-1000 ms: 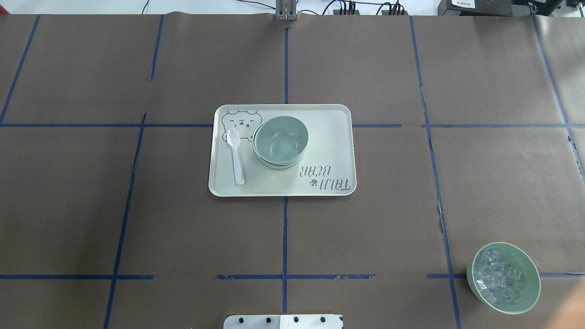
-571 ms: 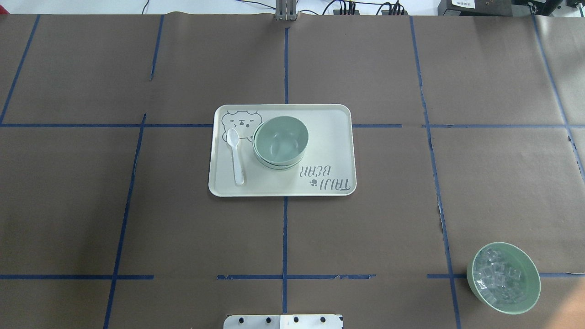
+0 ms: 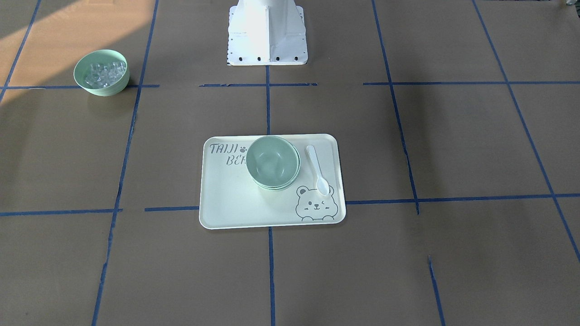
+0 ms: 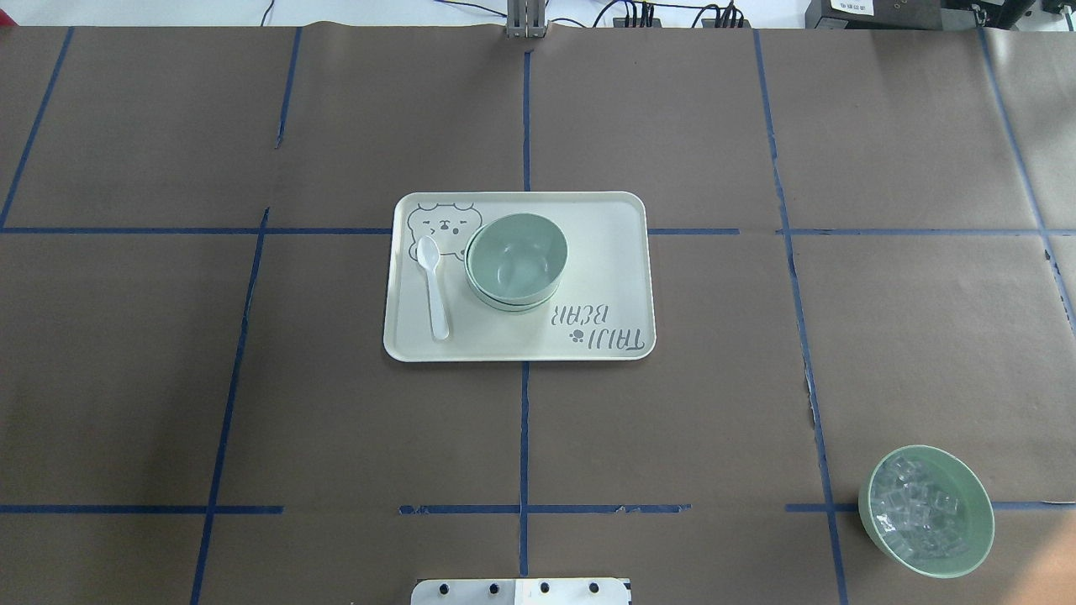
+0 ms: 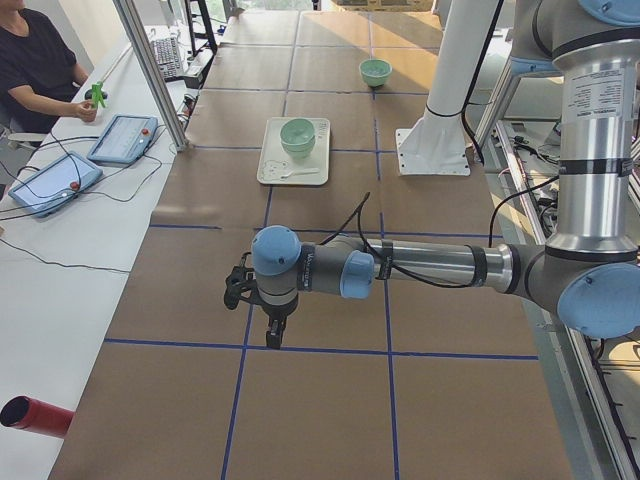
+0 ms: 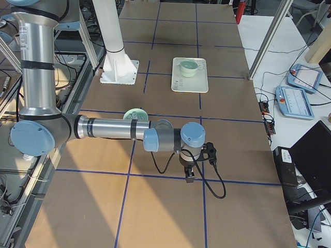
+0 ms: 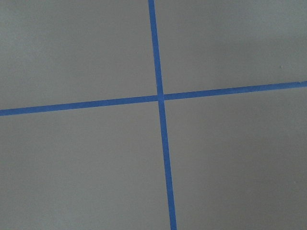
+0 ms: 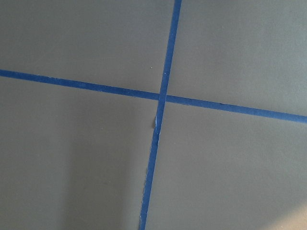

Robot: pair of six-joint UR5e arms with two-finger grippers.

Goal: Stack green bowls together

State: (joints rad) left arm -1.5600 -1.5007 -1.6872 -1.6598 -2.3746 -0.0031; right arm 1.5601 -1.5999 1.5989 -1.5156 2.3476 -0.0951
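The green bowls (image 4: 516, 256) sit nested in one stack on the pale bear-print tray (image 4: 605, 252) at the table's middle; I see the stack's rims but cannot count them. The stack also shows in the front view (image 3: 273, 160) and both side views (image 5: 297, 133) (image 6: 189, 66). My left gripper (image 5: 272, 335) hangs over bare table far to the robot's left of the tray. My right gripper (image 6: 190, 177) hangs over bare table far to the right. Neither shows in the overhead or front views; I cannot tell whether they are open or shut. Both wrist views show only brown paper and blue tape.
A white spoon (image 4: 435, 290) lies on the tray beside the stack. A like green bowl with clear cubes (image 4: 925, 511) stands near the robot's right front. The robot base (image 3: 267, 31) is at the table's edge. An operator (image 5: 35, 70) sits at a side table.
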